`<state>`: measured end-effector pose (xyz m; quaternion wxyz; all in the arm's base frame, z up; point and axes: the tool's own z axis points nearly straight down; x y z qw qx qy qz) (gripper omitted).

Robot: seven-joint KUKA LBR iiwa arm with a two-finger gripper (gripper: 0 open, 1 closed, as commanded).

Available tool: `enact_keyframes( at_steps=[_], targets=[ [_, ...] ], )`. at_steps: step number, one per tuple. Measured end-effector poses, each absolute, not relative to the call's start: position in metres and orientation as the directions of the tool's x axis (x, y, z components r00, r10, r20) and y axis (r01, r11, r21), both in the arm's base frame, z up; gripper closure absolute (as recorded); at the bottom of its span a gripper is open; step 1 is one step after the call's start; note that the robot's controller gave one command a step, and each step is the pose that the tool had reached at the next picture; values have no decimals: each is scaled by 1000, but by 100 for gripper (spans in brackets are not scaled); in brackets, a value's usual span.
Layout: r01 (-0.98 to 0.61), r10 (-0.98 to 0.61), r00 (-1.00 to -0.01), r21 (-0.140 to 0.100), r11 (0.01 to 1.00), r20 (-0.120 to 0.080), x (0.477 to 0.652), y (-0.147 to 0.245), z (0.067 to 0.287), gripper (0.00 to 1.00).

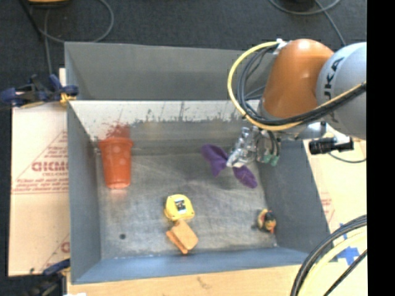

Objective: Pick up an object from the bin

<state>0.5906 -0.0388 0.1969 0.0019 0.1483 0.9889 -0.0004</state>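
Note:
My gripper [239, 156] is low over the back right of the bin, its fingers down on a purple floppy object [217, 158] that lies spread to either side of them. One purple lobe sits left of the fingertips, another lobe lies lower right. Whether the fingers close on it I cannot tell.
An orange plastic cup [116, 160] lies at the back left. A yellow tape measure [178, 207] and a tan block [182, 237] sit at the front middle. A small dark and yellow toy [266, 221] rests at the front right. The arm with its orange cover hangs over the right wall.

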Motion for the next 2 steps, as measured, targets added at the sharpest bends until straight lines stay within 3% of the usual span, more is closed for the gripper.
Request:
enact_keyframes(
  at_steps=[1, 2],
  targets=[
    [159, 159, -987, 0, 987, -8, 593, -46, 183, 100],
    [151, 151, -989, 0, 989, -7, 635, -81, 303, 100]
  ],
)
